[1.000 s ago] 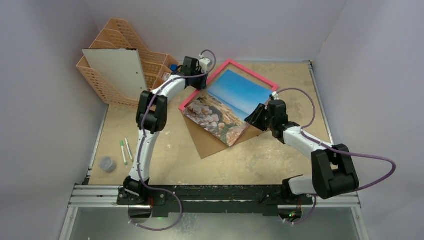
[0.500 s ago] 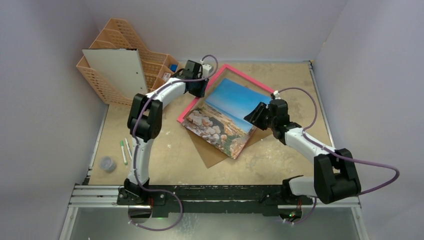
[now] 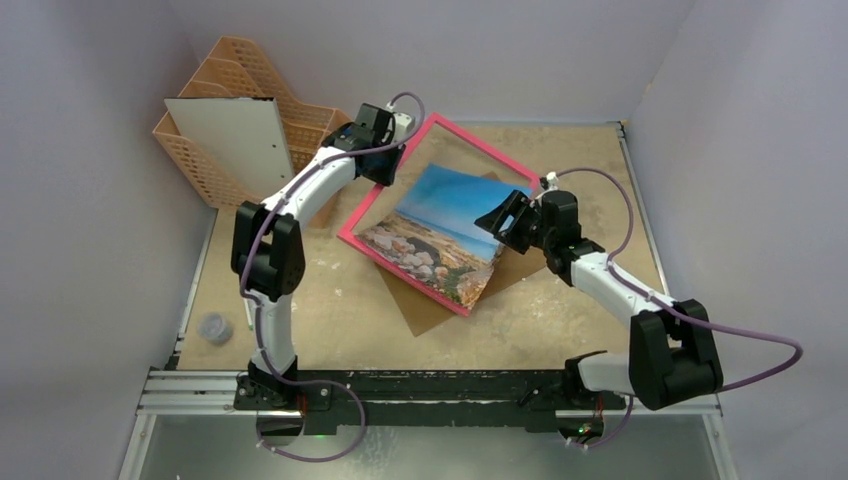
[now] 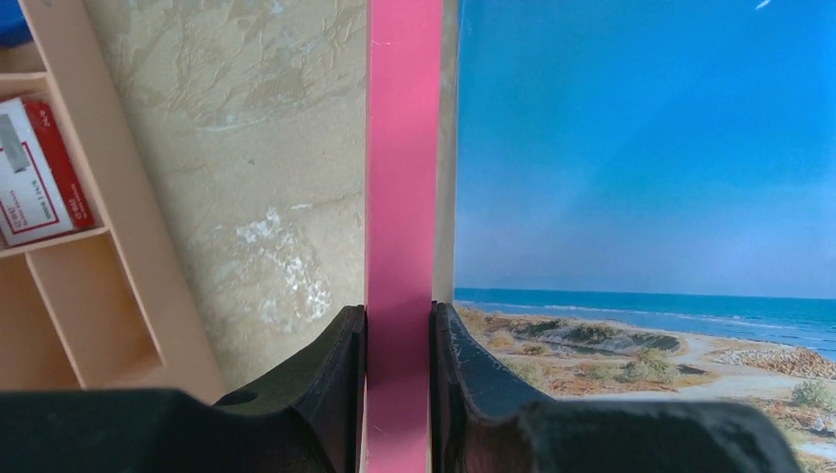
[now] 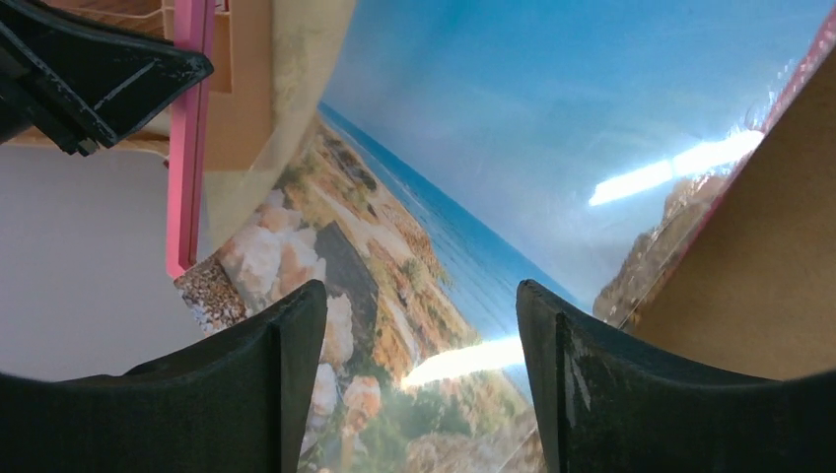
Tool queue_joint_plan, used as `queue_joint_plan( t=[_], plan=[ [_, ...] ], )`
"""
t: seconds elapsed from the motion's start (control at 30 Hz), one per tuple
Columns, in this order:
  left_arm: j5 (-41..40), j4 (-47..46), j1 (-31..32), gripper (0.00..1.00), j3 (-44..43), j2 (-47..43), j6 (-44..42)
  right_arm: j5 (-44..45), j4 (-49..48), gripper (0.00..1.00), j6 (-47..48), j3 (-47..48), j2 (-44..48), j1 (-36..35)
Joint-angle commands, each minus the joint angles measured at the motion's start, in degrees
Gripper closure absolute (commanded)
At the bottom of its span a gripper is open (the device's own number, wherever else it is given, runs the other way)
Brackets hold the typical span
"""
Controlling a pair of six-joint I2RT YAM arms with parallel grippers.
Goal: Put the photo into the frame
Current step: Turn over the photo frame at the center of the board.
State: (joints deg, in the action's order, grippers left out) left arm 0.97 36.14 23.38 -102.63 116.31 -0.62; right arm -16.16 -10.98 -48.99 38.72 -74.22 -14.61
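**Pink Frame Gripped at One Rail as Seaside Print Lies Inside Its Border**

The orange desk organiser (image 3: 215, 100), to the left of the frame (image 3: 480, 152) and beyond its far-left corner, holds a small red-and-white box (image 4: 39, 172) in one low compartment. A blue item (image 4: 12, 20) shows in the next compartment, cut off by the picture's edge. A pale flat board (image 3: 235, 140) leans against the organiser's front.

The left gripper (image 4: 397, 313) is clamped narrowly on the frame's pink left rail, one finger on each side of it, about midway along its length. The photo (image 3: 445, 235) lies within the frame's pink outline, with its blue sky toward the far rail and its rocky shore toward the near rail. From the right wrist its surface looks bowed, and whether it sits flat on the pane cannot be told.

At the frame's right side the right gripper (image 5: 419, 296) stands with its fingers spread wide above the photo's edge and clasps nothing. It hides the frame's right corner from the overhead camera.

A brown backing board (image 3: 425, 308) lies under the frame and juts out past its near rail onto the sandy table (image 3: 580, 310). The left arm crosses the gap between organiser and frame. A small grey round tub (image 3: 215, 327) sits well to the frame's near left.
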Motion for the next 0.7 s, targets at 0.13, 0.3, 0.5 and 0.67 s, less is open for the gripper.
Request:
queue_joint_plan(
  t=[0.13, 0.3, 0.5, 0.67],
  plan=[
    [0.87, 4.47, 0.71, 1.00, -1.08, -7.71, 3.13, -4.14, -9.06, 0.19, -5.57, 3.65, -1.55, -2.16],
    [0.87, 6.11, 0.79, 1.00, 1.17, -10.32, 4.34, -3.72, -10.00, 0.19, -7.52, 5.33, -2.72, -3.08],
    [8.00, 4.88, 0.79, 1.00, 4.34, -15.37, 5.55, -2.92, -8.52, 0.21, -7.19, 5.84, -3.28, -3.15],
    [12.20, 3.74, 0.79, 1.00, 5.65, -18.03, 7.02, -1.23, -6.82, 0.21, -5.69, 6.20, -0.46, -3.24]
  ],
)
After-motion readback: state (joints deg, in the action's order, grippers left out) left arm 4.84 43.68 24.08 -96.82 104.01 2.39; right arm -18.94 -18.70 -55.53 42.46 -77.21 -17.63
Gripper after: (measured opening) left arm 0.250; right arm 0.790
